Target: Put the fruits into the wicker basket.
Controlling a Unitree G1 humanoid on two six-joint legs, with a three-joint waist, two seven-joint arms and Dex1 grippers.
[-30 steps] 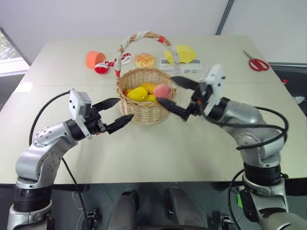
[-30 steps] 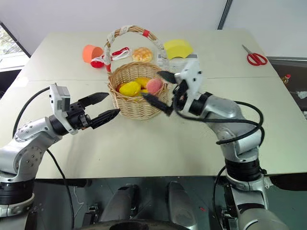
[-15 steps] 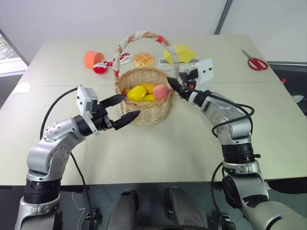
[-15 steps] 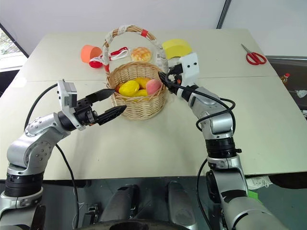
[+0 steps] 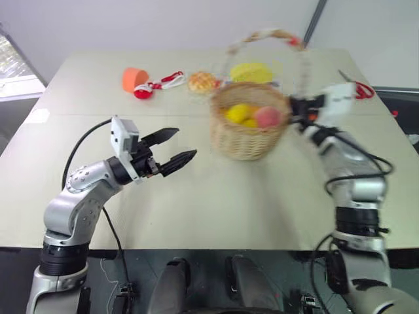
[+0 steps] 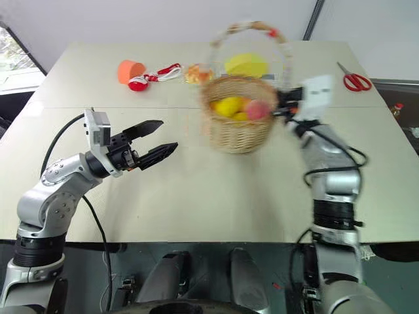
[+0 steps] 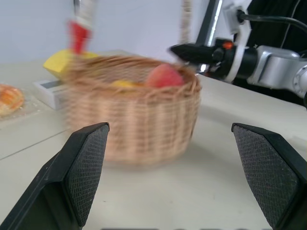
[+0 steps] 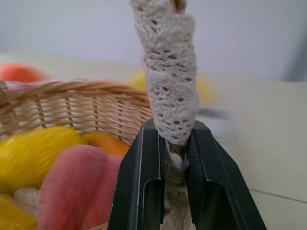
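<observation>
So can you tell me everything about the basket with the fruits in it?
The wicker basket is round, woven from tan wicker, with a tall arched handle wrapped in white lace and marked with a red band near the top. Inside lie yellow fruits and a pink peach. It looks on the move rather than sitting still on the pale table. The right pincer is shut on the handle's base. The open left pincer stays apart from it.

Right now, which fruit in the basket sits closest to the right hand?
The pink peach. It lies against the basket's wall on the side where the right hand clamps the handle; the yellow fruits sit farther away.
</observation>
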